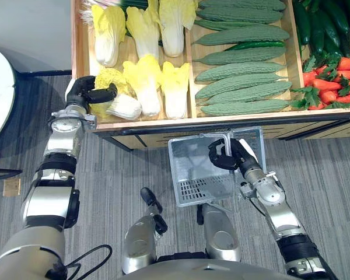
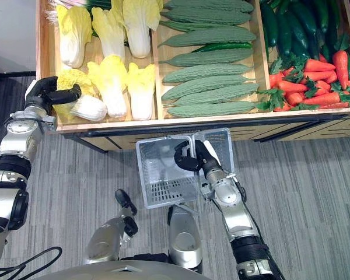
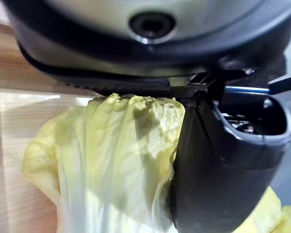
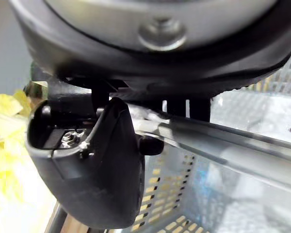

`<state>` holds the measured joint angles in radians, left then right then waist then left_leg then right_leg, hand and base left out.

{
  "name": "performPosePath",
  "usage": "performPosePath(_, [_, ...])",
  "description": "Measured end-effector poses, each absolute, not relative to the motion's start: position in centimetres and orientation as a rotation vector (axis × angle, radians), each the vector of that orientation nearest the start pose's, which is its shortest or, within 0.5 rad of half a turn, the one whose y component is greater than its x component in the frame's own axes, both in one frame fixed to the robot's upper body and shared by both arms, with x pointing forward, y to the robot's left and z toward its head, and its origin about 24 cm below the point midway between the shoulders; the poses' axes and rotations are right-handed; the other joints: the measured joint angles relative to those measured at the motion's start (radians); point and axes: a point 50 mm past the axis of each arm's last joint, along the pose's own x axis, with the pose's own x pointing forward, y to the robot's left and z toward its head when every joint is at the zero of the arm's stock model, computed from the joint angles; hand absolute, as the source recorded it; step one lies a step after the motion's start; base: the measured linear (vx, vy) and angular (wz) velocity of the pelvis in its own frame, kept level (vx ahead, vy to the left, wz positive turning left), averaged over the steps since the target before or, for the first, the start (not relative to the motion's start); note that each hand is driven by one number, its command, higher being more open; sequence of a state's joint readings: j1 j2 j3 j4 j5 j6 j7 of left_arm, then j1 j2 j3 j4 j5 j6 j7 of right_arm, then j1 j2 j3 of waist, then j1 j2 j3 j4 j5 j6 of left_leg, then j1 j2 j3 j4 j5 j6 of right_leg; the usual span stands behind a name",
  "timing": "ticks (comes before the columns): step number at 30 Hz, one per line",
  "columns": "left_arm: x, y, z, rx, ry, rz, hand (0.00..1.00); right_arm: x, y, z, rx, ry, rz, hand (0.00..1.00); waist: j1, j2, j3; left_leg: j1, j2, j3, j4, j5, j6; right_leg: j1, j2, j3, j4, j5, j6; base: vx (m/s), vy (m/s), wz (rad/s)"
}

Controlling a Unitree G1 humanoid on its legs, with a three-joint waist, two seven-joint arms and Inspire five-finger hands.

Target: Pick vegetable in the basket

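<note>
Clasping cabbage (image 1: 126, 107) inside left hand (image 1: 80, 91) fingers (image 1: 102, 93) | right hand (image 1: 228, 155) gripping basket (image 1: 181, 158) handle

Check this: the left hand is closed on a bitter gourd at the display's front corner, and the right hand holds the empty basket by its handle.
Not a bitter gourd: the left hand is closed on a yellow cabbage, as the left wrist view shows. The rest stands: display front corner, right hand holding the empty basket by its handle.
</note>
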<state>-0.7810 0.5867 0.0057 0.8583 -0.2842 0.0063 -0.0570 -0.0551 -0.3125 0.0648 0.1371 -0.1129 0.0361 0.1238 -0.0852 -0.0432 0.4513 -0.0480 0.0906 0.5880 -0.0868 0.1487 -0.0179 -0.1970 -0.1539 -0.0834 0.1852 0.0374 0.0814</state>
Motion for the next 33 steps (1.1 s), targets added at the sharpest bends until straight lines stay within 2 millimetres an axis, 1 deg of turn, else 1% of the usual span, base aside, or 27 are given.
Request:
performPosePath(2, [37.3,28.9,14.0,0.173,0.026,0.180,0.00,26.1,-20.1,2.6,-0.430,0.156,0.152,0.00,-0.004,-0.002,-0.001,0.004,0.001,-0.007,0.000,0.000,0.000,0.014,0.000,-0.010,-0.011,0.001,0.001,0.05,-0.024,0.11])
performPosePath(4, [37.3,28.8,14.0,0.156,0.037,0.174,0.00,25.6,-21.6,2.6,-0.448,0.177,0.119,0.00,-0.006,-0.011,-0.006,0.014,0.003,-0.013,0.001,-0.002,-0.003,0.035,0.002,-0.021,-0.024,0.002,0.003,0.06,-0.024,0.10])
performPosePath(5, [37.2,28.9,13.9,0.148,0.039,0.175,0.00,25.5,-22.1,2.6,-0.456,0.185,0.113,0.00,-0.005,-0.013,-0.007,0.020,0.004,-0.013,0.001,-0.003,-0.003,0.044,0.003,-0.022,-0.030,0.003,0.003,0.07,-0.025,0.04])
performPosePath(7, [37.1,29.4,14.2,0.137,0.043,0.187,0.00,24.9,-23.5,2.6,-0.468,0.204,0.080,0.00,-0.008,-0.025,-0.014,0.032,0.007,-0.016,0.001,-0.006,-0.006,0.060,0.006,-0.025,-0.035,0.003,0.002,0.08,-0.028,0.01])
performPosePath(8, [37.0,29.9,14.8,0.142,0.026,0.198,0.00,24.6,-24.6,2.7,-0.477,0.215,0.059,0.00,-0.014,-0.033,-0.019,0.040,0.009,-0.017,0.001,-0.007,-0.007,0.074,0.009,-0.027,-0.047,0.003,0.002,0.08,-0.029,0.03])
performPosePath(9, [36.9,30.0,15.2,0.138,0.013,0.200,0.00,24.4,-25.0,2.7,-0.481,0.221,0.052,0.00,-0.016,-0.037,-0.022,0.042,0.009,-0.019,0.001,-0.007,-0.007,0.079,0.010,-0.030,-0.049,0.003,0.002,0.07,-0.026,0.05])
performPosePath(10, [36.8,30.3,16.1,0.140,-0.017,0.203,0.00,24.1,-25.8,2.7,-0.486,0.232,0.033,0.00,-0.022,-0.045,-0.032,0.043,0.010,-0.023,0.001,-0.005,-0.004,0.084,0.011,-0.036,-0.053,0.003,0.002,0.07,-0.020,0.09])
performPosePath(12, [36.6,30.7,17.4,0.160,-0.058,0.205,0.00,23.7,-26.7,2.9,-0.493,0.242,0.015,0.00,-0.033,-0.055,-0.039,0.052,0.010,-0.034,0.001,-0.005,-0.003,0.106,0.011,-0.048,-0.068,0.003,0.002,0.08,-0.012,0.12])
performPosePath(13, [36.6,30.6,18.2,0.146,-0.090,0.200,0.00,23.2,-27.5,2.9,-0.510,0.256,0.009,0.00,-0.037,-0.060,-0.047,0.062,0.010,-0.035,0.001,-0.009,-0.004,0.120,0.011,-0.049,-0.074,0.003,0.002,0.09,0.003,0.12])
performPosePath(14, [36.5,30.6,18.6,0.141,-0.111,0.192,0.00,22.5,-28.4,2.9,-0.530,0.285,0.011,0.00,-0.041,-0.063,-0.075,0.064,0.010,-0.039,0.000,-0.014,-0.008,0.132,0.012,-0.052,-0.087,0.003,0.002,0.09,0.005,0.06])
performPosePath(16, [36.4,30.7,19.1,0.131,-0.125,0.190,0.00,22.0,-28.9,2.7,-0.531,0.304,0.019,0.00,-0.045,-0.067,-0.095,0.068,0.010,-0.041,0.000,-0.017,-0.012,0.140,0.014,-0.053,-0.097,0.003,0.002,0.07,0.000,0.04])
performPosePath(17, [36.3,31.0,19.5,0.140,-0.135,0.194,0.00,21.6,-29.2,2.6,-0.536,0.319,0.025,0.00,-0.054,-0.069,-0.118,0.077,0.013,-0.042,-0.001,-0.021,-0.016,0.154,0.016,-0.055,-0.105,0.003,0.003,0.05,-0.003,0.01])
performPosePath(19, [36.3,30.9,19.5,0.153,-0.132,0.187,0.00,21.1,-29.7,2.6,-0.557,0.339,0.031,0.00,-0.057,-0.066,-0.148,0.083,0.013,-0.042,-0.002,-0.025,-0.018,0.167,0.018,-0.057,-0.120,0.003,0.003,0.07,-0.003,-0.01])
performPosePath(21, [36.2,30.8,19.8,0.205,-0.128,0.157,0.00,20.7,-30.1,2.6,-0.576,0.356,0.047,0.00,-0.058,-0.064,-0.164,0.096,0.016,-0.040,-0.003,-0.031,-0.024,0.183,0.020,-0.056,-0.127,0.003,0.003,0.05,0.004,-0.04])
performPosePath(22, [36.1,30.4,20.1,0.241,-0.134,0.116,0.00,20.3,-30.5,2.5,-0.594,0.380,0.063,0.00,-0.059,-0.058,-0.188,0.095,0.016,-0.037,-0.003,-0.034,-0.026,0.183,0.022,-0.054,-0.135,0.003,0.003,0.03,0.002,-0.03])
performPosePath(23, [36.1,30.3,20.1,0.249,-0.134,0.108,0.00,20.2,-30.6,2.5,-0.597,0.384,0.066,0.00,-0.059,-0.057,-0.193,0.095,0.016,-0.037,-0.003,-0.035,-0.028,0.183,0.022,-0.054,-0.135,0.003,0.003,0.04,0.002,-0.05])
performPosePath(25, [35.9,29.8,20.3,0.299,-0.135,0.050,0.00,19.7,-30.8,2.3,-0.605,0.408,0.086,0.00,-0.062,-0.048,-0.227,0.096,0.018,-0.034,-0.003,-0.036,-0.028,0.183,0.024,-0.050,-0.138,0.003,0.003,0.04,0.001,-0.04])
performPosePath(26, [35.9,29.5,20.3,0.304,-0.135,0.037,0.00,19.6,-30.8,2.2,-0.607,0.414,0.091,0.00,-0.063,-0.045,-0.234,0.096,0.019,-0.034,-0.003,-0.036,-0.029,0.184,0.025,-0.050,-0.138,0.003,0.003,0.04,-0.002,-0.03])
performPosePath(28, [36.0,28.4,20.3,0.335,-0.138,-0.027,0.00,19.2,-30.9,2.1,-0.612,0.425,0.112,0.00,-0.066,-0.038,-0.257,0.104,0.021,-0.034,-0.003,-0.036,-0.029,0.191,0.027,-0.050,-0.139,0.003,0.003,0.02,0.000,0.00])
performPosePath(30, [36.1,27.4,20.4,0.358,-0.144,-0.076,0.00,19.2,-30.8,2.0,-0.612,0.425,0.122,0.00,-0.072,-0.037,-0.268,0.113,0.023,-0.034,-0.003,-0.037,-0.030,0.201,0.029,-0.050,-0.142,0.003,0.003,0.00,0.000,0.00])
performPosePath(31, [36.1,26.5,20.5,0.375,-0.153,-0.113,0.00,19.2,-30.8,2.1,-0.613,0.424,0.124,0.00,-0.077,-0.034,-0.281,0.112,0.023,-0.034,-0.003,-0.038,-0.031,0.201,0.029,-0.049,-0.144,0.003,0.003,0.00,0.000,0.00])
performPosePath(32, [36.1,26.1,20.4,0.385,-0.157,-0.131,0.00,19.2,-30.7,2.1,-0.613,0.422,0.125,0.00,-0.081,-0.033,-0.286,0.112,0.023,-0.034,-0.003,-0.039,-0.032,0.202,0.030,-0.049,-0.145,0.003,0.003,0.00,0.000,0.00])
performPosePath(33, [36.1,25.2,20.4,0.405,-0.167,-0.170,0.00,19.3,-30.7,2.2,-0.614,0.418,0.127,0.00,-0.087,-0.029,-0.295,0.112,0.024,-0.034,-0.004,-0.039,-0.033,0.202,0.030,-0.048,-0.146,0.003,0.003,0.00,0.000,0.00])
